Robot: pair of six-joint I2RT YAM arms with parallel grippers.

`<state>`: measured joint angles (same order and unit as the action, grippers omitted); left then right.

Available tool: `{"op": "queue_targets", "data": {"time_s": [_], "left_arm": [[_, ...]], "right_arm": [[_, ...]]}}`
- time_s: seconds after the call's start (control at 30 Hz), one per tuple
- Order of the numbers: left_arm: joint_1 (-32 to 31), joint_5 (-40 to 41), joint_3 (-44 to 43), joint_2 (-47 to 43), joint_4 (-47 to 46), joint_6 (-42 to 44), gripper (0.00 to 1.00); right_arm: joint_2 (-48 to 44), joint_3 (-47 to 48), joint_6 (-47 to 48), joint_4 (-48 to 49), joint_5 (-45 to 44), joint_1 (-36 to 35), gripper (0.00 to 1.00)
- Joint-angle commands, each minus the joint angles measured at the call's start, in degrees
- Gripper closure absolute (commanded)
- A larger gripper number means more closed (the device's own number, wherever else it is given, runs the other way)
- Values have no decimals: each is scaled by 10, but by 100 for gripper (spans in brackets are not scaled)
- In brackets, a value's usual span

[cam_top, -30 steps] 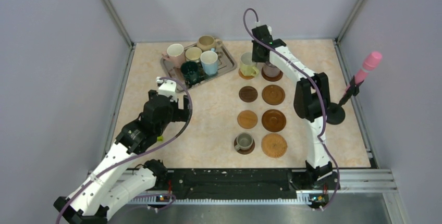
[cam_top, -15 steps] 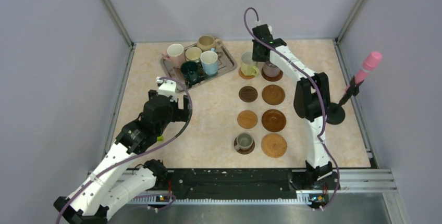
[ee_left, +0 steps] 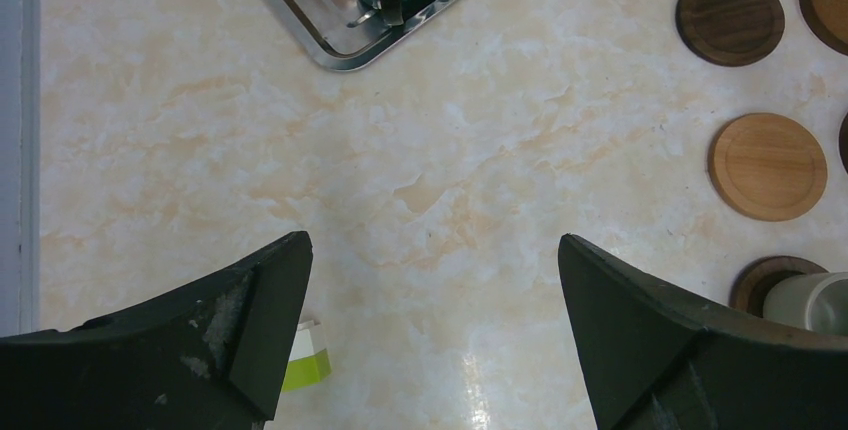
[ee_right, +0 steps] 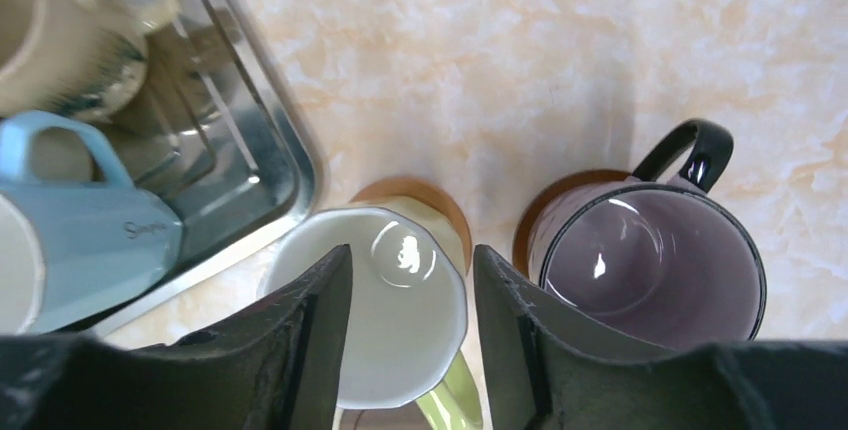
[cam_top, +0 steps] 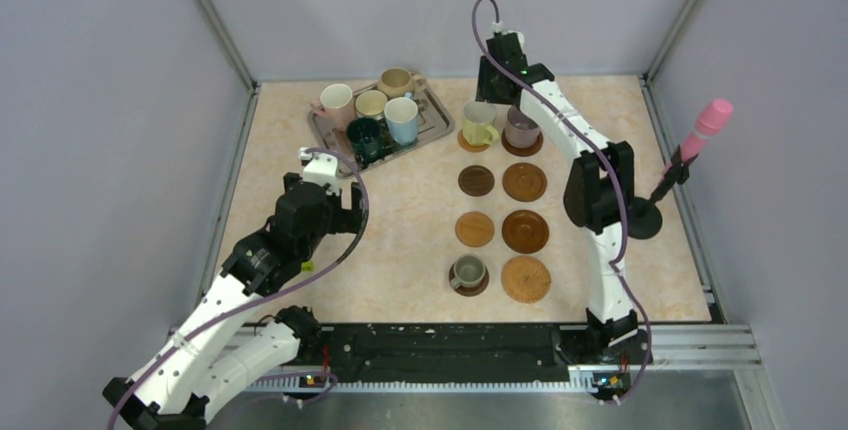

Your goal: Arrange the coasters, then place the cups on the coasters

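spanning a beige marbled tabletop (cam_top: 400,220) between grey walls (cam_top: 100,100), eight coasters (cam_top: 524,231) lie in two columns; three carry cups (cam_top: 519,127), five more cups sit in the tray (ee_left: 345,55); left gripper (ee_left: 432,245) and right gripper (ee_right: 412,255) spread, empty.

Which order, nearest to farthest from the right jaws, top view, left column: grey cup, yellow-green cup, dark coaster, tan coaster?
1. yellow-green cup, back row
2. dark coaster, second row
3. tan coaster, third row
4. grey cup, front row

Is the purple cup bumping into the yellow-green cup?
Apart. The right wrist view shows bare table between the purple cup and the yellow-green cup.
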<state>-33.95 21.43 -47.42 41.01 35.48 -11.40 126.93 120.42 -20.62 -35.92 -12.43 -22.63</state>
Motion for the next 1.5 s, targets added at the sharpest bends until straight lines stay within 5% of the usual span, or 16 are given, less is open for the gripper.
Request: {"op": "queue_targets", "data": {"time_s": [0.0, 0.7, 1.47], "left_arm": [[-1, 15, 2, -3, -26, -2, 1], [-1, 75, 0, -27, -26, -4, 1], [-1, 80, 3, -42, -31, -3, 1]], "right_arm": [[-19, 55, -8, -2, 27, 4, 50], [42, 118, -138, 45, 48, -108, 44], [120, 119, -186, 104, 85, -113, 45]]}}
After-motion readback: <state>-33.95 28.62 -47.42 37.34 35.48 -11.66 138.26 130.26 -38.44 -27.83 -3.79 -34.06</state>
